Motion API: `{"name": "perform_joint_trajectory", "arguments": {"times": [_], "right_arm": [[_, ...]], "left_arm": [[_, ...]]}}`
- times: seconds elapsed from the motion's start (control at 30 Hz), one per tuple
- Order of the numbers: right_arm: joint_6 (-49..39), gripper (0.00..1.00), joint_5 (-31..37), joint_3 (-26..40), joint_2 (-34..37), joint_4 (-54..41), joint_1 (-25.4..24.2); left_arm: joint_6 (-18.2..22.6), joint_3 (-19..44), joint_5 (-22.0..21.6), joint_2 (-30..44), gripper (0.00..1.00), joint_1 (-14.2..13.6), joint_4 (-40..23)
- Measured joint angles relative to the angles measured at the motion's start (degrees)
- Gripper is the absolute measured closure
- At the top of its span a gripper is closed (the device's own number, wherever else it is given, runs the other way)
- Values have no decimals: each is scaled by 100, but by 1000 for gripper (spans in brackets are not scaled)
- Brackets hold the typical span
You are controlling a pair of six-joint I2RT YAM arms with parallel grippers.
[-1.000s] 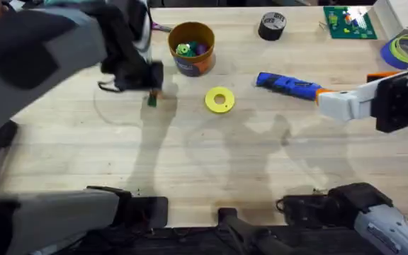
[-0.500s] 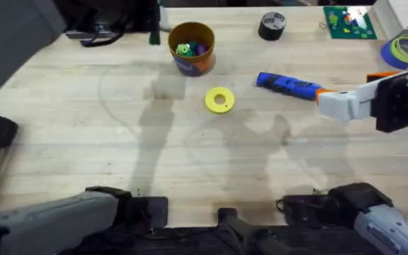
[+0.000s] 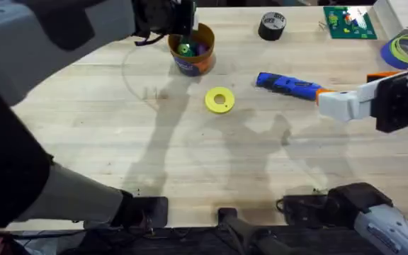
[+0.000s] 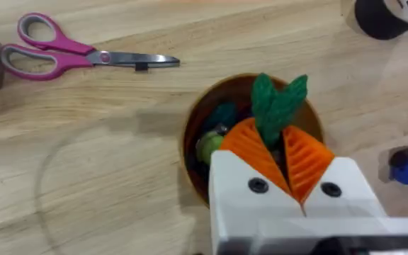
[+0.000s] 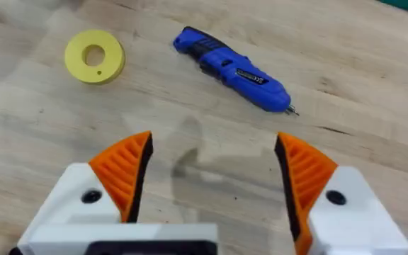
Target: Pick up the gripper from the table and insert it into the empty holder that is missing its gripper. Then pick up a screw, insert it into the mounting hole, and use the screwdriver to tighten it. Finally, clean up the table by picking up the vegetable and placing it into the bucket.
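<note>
My left gripper (image 4: 278, 142) is shut on the dark green vegetable (image 4: 278, 103), whose tips stick out past the orange ribbed pads. It hangs directly over the yellow-orange bucket (image 4: 197, 152), which has small toys inside. From overhead, the left arm is large and dark, and the left gripper (image 3: 179, 27) sits at the bucket (image 3: 193, 60). My right gripper (image 5: 213, 145) is open and holds nothing, just short of the blue screwdriver (image 5: 232, 69) lying on the table. Overhead, the right gripper (image 3: 324, 99) is by the tip end of the screwdriver (image 3: 287, 84). Any loose screw is out of view.
A flat yellow ring disc (image 3: 219, 100) lies mid-table. A black tape roll (image 3: 272, 25), a green board (image 3: 347, 21) and a blue tape roll (image 3: 406, 49) line the far edge. Pink-handled scissors (image 4: 83, 57) lie left of the bucket.
The left arm lifted the vegetable off the table left of the yellow disc and carried it back and right, over the bucket. The right arm has not moved.
</note>
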Motion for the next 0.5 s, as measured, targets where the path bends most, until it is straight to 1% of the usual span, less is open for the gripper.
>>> {"name": "perform_joint_trajectory", "arguments": {"times": [0.2, 0.27, 0.3, 0.33, 0.37, 0.4, 0.43, 0.5], "right_arm": [[0, 6, 0, 0, 0, 0, 0], [0, 4, 0, 0, 0, 2, 0], [0, 5, 0, 0, 0, 0, 0], [0, 5, 0, 0, 0, 0, 0], [0, 5, 0, 0, 0, 0, 0], [0, 4, 0, 0, 0, 1, 0], [0, 5, 0, 0, 0, 0, 0], [0, 5, 0, 0, 0, 0, 0]], "left_arm": [[6, 0, 0, 22, 973, -7, 10], [26, 0, 0, 22, 724, -6, 4], [24, 0, 0, 22, 535, -6, 5], [24, 0, 0, 22, 402, -6, 6], [24, 0, 0, 22, 233, -6, 4], [19, 0, -1, 22, 89, -6, 6], [18, 0, -2, 22, 36, -6, 6], [20, 0, -22, 14, 17, -6, -20]]}}
